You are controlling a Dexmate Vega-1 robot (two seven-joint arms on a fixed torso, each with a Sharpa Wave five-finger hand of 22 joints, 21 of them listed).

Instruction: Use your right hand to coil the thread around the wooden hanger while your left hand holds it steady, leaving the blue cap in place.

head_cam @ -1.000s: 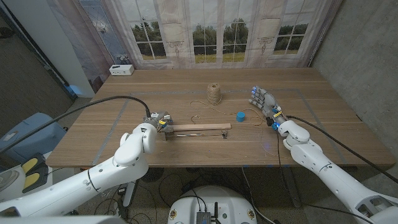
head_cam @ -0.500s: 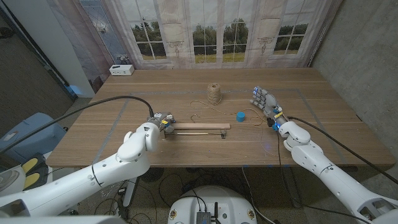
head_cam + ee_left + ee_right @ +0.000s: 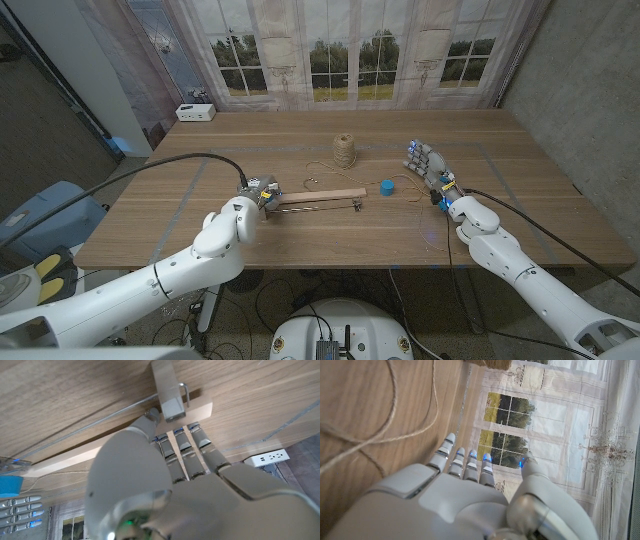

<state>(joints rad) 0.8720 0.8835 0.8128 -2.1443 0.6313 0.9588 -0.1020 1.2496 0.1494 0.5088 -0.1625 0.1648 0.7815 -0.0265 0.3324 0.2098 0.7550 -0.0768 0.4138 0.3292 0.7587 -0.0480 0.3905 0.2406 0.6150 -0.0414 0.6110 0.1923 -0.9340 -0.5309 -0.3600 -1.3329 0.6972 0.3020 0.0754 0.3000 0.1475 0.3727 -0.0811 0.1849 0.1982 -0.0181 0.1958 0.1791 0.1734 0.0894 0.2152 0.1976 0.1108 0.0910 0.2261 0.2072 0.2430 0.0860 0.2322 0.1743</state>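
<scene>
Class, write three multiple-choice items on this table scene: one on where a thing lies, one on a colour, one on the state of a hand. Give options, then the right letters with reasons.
1. Where is the twine spool?
A. Beyond the hanger, toward the window backdrop
B. In the right hand
C. On the white box

2. What colour is the cap?
A. Red
B. Blue
C. Green

3. What is the left hand doing?
A. Gripping one end of the wooden hanger
B. Holding the cap
C. Waiting apart from everything

Answers:
1 A, the spool stands farther up the table than the hanger.
2 B, it shows plainly blue.
3 A, its fingers close on the hanger's bar, while the right hand waits open.
</scene>
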